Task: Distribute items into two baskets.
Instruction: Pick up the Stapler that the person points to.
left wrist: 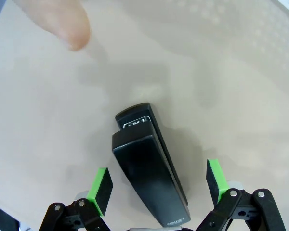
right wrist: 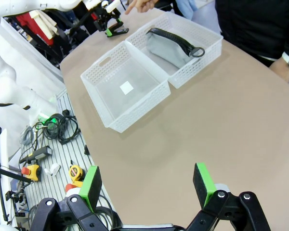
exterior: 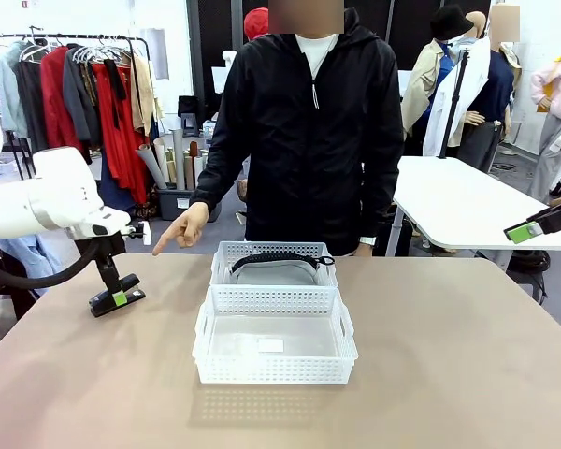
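Nearby, a person's hand [exterior: 182,229] pointed at the worktop [exterior: 449,355] close to the left end effector [left wrist: 158,183], whose fingers [left wrist: 100,187] stood spread on both sides of the black stapler [left wrist: 147,163], not touching it. The stapler lay with its long side running away from the wrist, its near end just in view. The grey pouch [exterior: 273,272] lay in the far basket [exterior: 226,251], and the right end effector [right wrist: 149,185] was spread too.

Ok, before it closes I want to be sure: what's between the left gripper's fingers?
The black stapler, lying on the table between the open left gripper's green pads with a gap each side, as the left wrist view shows.
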Available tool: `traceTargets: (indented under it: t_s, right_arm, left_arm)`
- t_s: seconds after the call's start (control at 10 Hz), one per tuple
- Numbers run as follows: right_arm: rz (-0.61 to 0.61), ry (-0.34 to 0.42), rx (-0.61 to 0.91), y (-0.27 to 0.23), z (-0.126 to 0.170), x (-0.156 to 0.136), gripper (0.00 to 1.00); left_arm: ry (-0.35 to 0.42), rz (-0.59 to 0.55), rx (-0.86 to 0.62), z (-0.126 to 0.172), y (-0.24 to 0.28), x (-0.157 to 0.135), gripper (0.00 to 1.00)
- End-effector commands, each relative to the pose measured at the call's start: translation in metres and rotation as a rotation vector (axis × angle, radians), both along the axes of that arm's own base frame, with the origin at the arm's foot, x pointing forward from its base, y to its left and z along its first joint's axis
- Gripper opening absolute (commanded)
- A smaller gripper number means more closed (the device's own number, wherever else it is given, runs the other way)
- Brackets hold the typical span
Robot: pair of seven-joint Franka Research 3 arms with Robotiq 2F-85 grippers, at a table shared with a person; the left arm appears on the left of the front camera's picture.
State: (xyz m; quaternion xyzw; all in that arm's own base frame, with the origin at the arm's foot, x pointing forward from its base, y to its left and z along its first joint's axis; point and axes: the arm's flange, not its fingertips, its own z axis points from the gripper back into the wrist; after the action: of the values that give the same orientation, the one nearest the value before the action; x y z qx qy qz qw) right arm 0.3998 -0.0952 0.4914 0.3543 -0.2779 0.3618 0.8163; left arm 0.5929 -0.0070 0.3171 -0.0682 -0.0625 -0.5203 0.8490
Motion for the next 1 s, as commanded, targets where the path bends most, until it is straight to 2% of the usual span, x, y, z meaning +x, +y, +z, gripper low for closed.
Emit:
traceTargets:
  t_s: [0.0,0.3,0.4,0.5,0.9]
  right_arm:
    - [0.003,-0.005,0.004,0.001,0.0008,-0.0006,1.0]
    - [0.003,-0.005,0.004,0.001,0.0008,-0.0006,1.0]
    - [0.003,-0.005,0.004,0.001,0.0008,-0.0006,1.0]
    - [0.003,-0.005,0.004,0.001,0.0008,-0.0006,1.0]
    - [0.003,-0.005,0.004,0.001,0.0008,-0.0006,1.0]
  left_arm:
    - [0.009,0.009,0.039,-0.0079,-0.0012,-0.0032,1.0]
    - [0.019,0.008,0.05,-0.0095,-0.0015,-0.0036,1.0]
    - [0.022,0.008,0.05,-0.0091,-0.0015,-0.0035,0.9]
    - [0.024,0.008,0.047,-0.0083,-0.0015,-0.0032,0.74]
    - [0.017,0.011,0.042,-0.0055,-0.0008,-0.0037,0.0]
